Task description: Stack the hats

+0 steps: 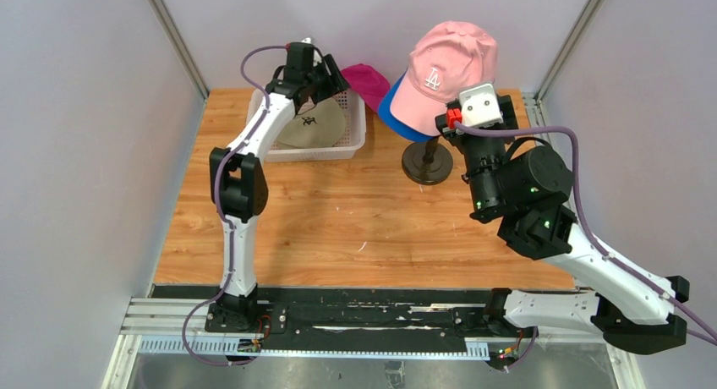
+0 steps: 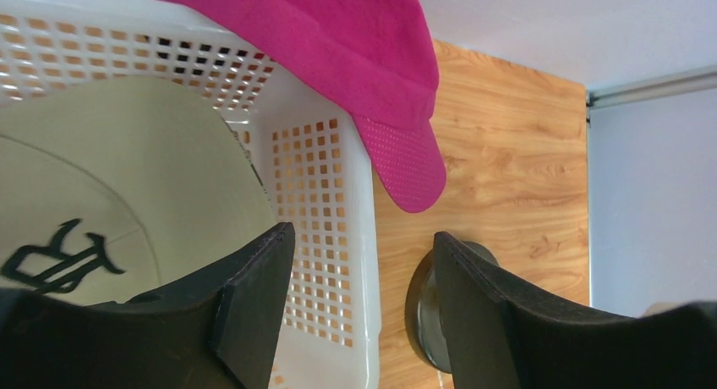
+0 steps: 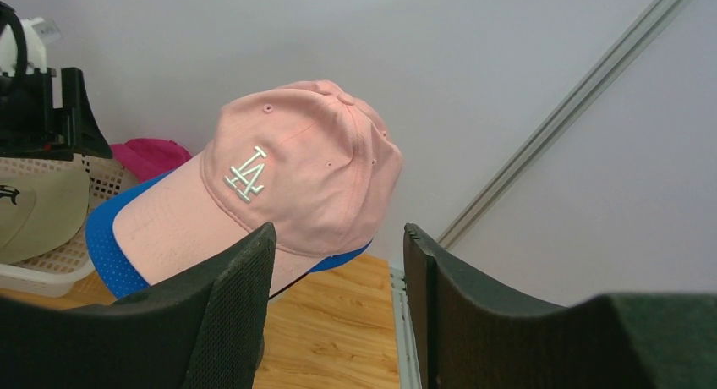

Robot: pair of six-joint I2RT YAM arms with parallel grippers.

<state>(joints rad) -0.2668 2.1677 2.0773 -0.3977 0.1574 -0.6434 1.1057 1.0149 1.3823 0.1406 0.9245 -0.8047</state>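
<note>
The light pink cap [image 1: 448,72] with a white logo sits on top of the royal blue cap [image 1: 394,117] on the stand; both show in the right wrist view, pink cap [image 3: 296,173] and blue brim [image 3: 106,245]. The magenta cap [image 1: 365,80] hangs over the basket's far right rim, and shows in the left wrist view [image 2: 355,59]. The khaki cap [image 1: 314,123] lies in the basket, seen too in the left wrist view [image 2: 110,194]. The black cap is hidden. My left gripper [image 2: 359,245] is open and empty above the basket's right wall. My right gripper [image 3: 338,237] is open and empty just right of the stacked caps.
The white perforated basket [image 1: 351,144] stands at the back left of the wooden table. The stand's dark round base [image 1: 427,162] sits right of it, also in the left wrist view [image 2: 418,309]. Grey walls enclose the table on three sides.
</note>
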